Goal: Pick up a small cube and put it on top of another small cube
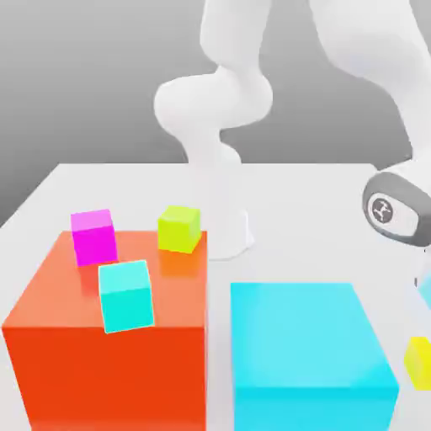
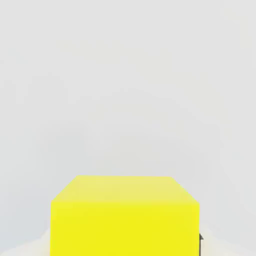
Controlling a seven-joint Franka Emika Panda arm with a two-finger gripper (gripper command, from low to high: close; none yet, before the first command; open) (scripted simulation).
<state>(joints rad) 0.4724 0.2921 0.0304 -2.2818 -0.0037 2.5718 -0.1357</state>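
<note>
At 4 o'clock in the ext. view, low by the frame edge, a Panda gripper grips the sm. bright-yellow cube, w/ the big cyan block nearby at 5 o'clock.

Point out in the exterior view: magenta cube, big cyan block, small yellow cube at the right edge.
Magenta cube [image 1: 94, 243]: exterior view, on its front face.
Big cyan block [image 1: 299, 332]: exterior view, on its top face.
Small yellow cube [image 1: 423, 365]: exterior view, on its visible side.
</note>
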